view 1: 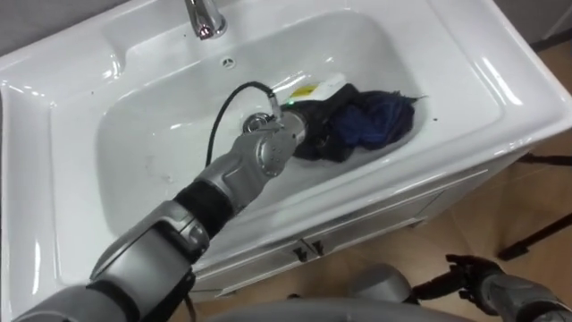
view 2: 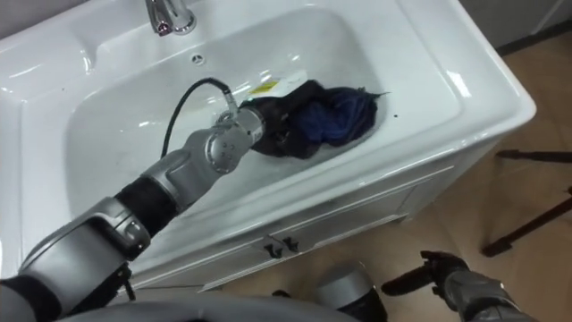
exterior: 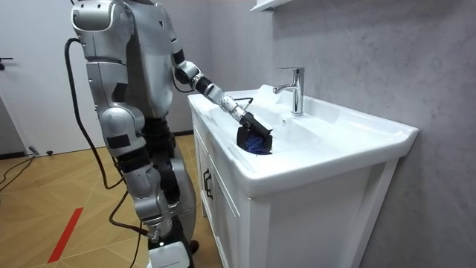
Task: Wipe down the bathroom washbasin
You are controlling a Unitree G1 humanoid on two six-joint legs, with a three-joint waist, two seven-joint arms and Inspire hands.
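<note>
Down in the white basin (view 1: 152,134), a dark blue cloth (view 1: 380,121) lies bunched against the bowl's right wall, near its front edge. The left robot hand (view 1: 311,123) is on the cloth's left end. Its dark fingers are buried in the folds, so I cannot tell whether they grip the cloth or only press on it. The left arm comes in from the lower left and crosses the near rim, and a black cable arcs above the wrist.

Just beyond the cloth, touching its far edge, sits a pale thing with a yellow patch (view 1: 317,88); what it is cannot be made out. A chrome tap (view 1: 206,18) stands at the far middle of the white surface (view 1: 500,63), with a small overflow hole (view 1: 228,61) in the basin wall just below it.

The right robot hand (view 1: 466,272) hangs low at the lower right, over the wooden floor (view 1: 500,206) and well apart from the basin. Its fingers are loosely spread and hold nothing. Dark stand legs (view 1: 536,240) cross the floor to its right.

From the room view the robot stands upright against the white cabinet (exterior: 223,201) front, on the room view's left, with its left arm angled down into the bowl.
</note>
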